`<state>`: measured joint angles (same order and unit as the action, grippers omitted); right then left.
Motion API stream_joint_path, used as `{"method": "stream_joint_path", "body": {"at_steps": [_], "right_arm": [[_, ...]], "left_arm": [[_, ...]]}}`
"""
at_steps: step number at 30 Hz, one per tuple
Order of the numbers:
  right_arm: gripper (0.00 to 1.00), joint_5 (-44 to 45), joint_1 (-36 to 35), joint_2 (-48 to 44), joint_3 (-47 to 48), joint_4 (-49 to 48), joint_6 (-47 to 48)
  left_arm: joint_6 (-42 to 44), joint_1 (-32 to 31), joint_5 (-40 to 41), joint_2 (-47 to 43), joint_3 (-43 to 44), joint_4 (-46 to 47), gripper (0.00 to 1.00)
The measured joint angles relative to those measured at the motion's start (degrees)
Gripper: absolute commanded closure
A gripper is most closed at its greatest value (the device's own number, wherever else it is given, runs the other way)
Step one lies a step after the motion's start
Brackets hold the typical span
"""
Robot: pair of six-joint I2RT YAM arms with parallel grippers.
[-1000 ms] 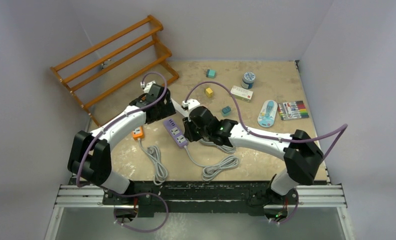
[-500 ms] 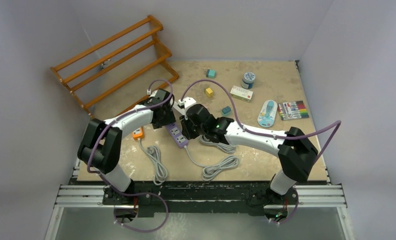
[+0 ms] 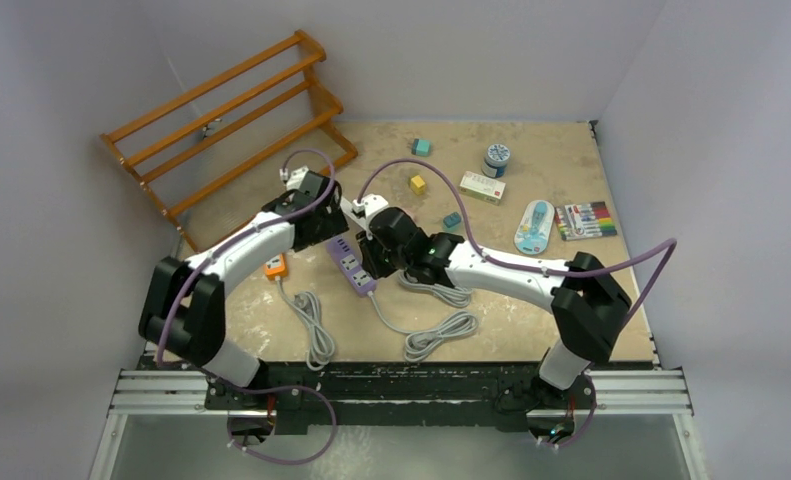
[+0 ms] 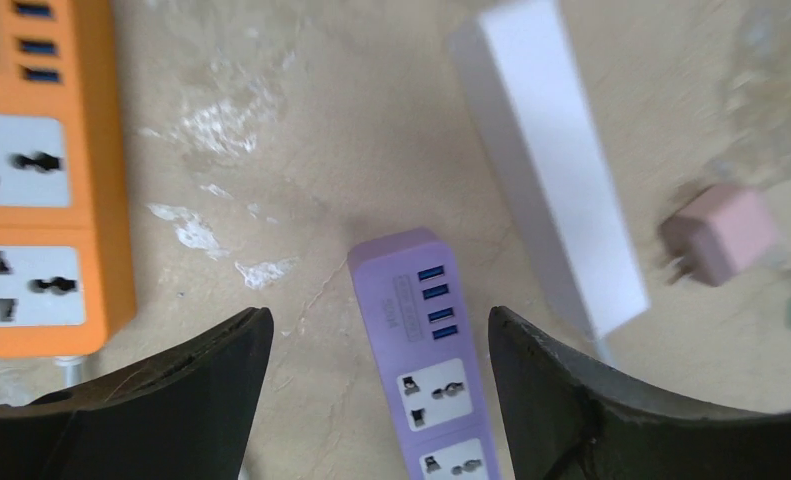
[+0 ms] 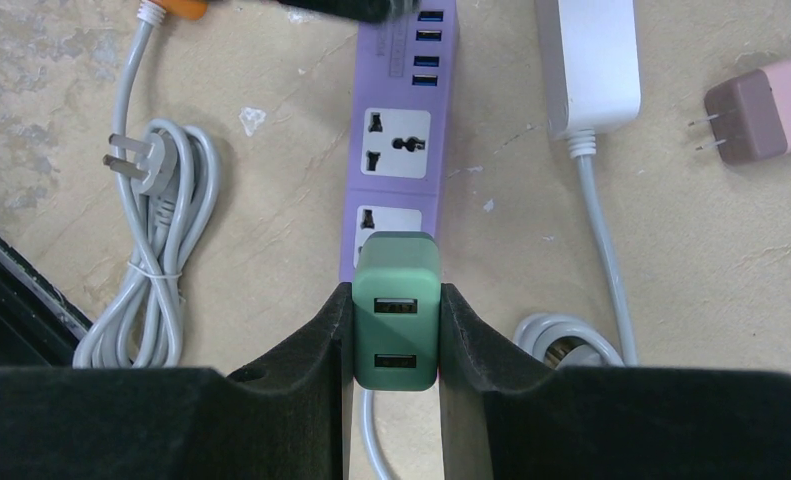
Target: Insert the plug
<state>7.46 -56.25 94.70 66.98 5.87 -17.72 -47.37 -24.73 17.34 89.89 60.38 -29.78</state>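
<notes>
Tan table (image 5: 721,300): right gripper (image 5: 396,305) clamps green plug (image 5: 396,340) over purple strip (image 5: 401,120) socket for insertion; left gripper (image 4: 379,322) gapes, strip's end below its jaws.

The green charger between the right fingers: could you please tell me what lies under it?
The purple power strip lies beneath the green charger, one socket partly showing. The charger's prongs are hidden.

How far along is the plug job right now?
Done: the right gripper is shut on the green charger. In hand: it holds the charger over the near socket of the purple power strip, while the open left gripper hovers above the strip's USB end, apart from it. Left: pushing the prongs home; the pictures don't show whether they have entered.
</notes>
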Motion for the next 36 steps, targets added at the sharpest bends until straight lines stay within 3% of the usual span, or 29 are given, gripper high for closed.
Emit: {"method": "stream_joint_path", "body": {"at_steps": [8, 17, 36], "right_arm": [[1.00, -1.9, 0.0, 5.6, 5.8, 2.0, 0.0], [1.00, -3.2, -0.7, 9.1, 8.2, 5.9, 0.0], [1.00, -2.4, -0.9, 11.6, 10.1, 6.7, -1.9]], "left_arm": [[-0.2, 0.5, 5.7, -9.9, 0.9, 3.0, 0.26], [-1.6, 1.5, 3.0, -4.3, -1.9, 4.1, 0.31], [-3.1, 3.6, -3.5, -2.3, -3.3, 5.5, 0.32]]}}
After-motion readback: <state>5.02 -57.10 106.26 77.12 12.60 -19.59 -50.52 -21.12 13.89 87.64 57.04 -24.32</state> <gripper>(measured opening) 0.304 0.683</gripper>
